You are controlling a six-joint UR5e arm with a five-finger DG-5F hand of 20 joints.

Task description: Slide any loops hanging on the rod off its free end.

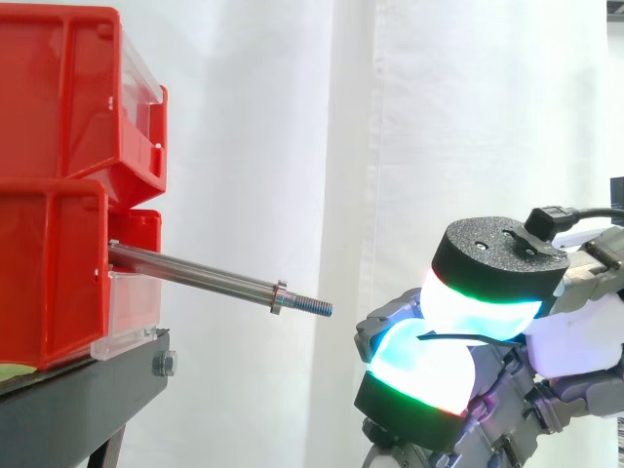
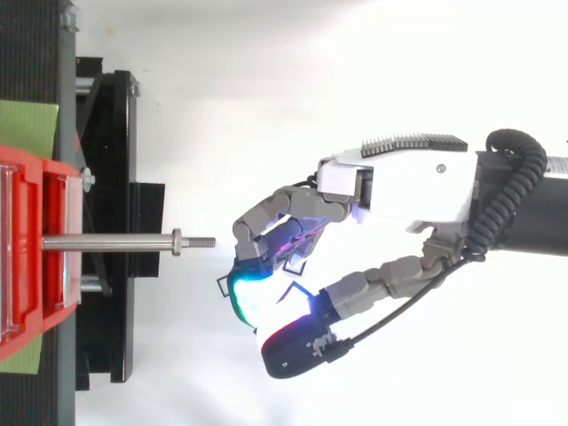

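**Ben:** Where is the rod (image 1: 195, 273), and which way does it point?

**Mia:** It sticks out of the lower red bin (image 1: 49, 273) at the left. It is long and thin. In the side view it runs from left to right, and its free end tips down a little. In the top view it lies straight across and points right at the hand (image 2: 408, 191).

**Ben:** What is the rod made of?

**Mia:** It is shiny grey metal, smooth and round. A small nut (image 1: 280, 295) sits near the tip. Past the nut, the screw end (image 1: 312, 306) has tiny grooves.

**Ben:** What is the hand doing?

**Mia:** It is to the right of the rod's tip, near it but not touching, and a bit lower in the side view. Its fingers are curled in. Two fat glowing pads (image 1: 419, 366) press together and pinch a thin black loop (image 1: 458, 338). The loop is off the rod. The pads shine white and blue-green, and their black caps look bumpy.

**Ben:** And the bins?

**Mia:** They are smooth red plastic with clear fronts. The upper red bin (image 1: 58, 88) sits on the lower one. Both stand on a black stand (image 1: 78, 409). Behind them hangs a white curtain (image 1: 292, 146) with soft folds.
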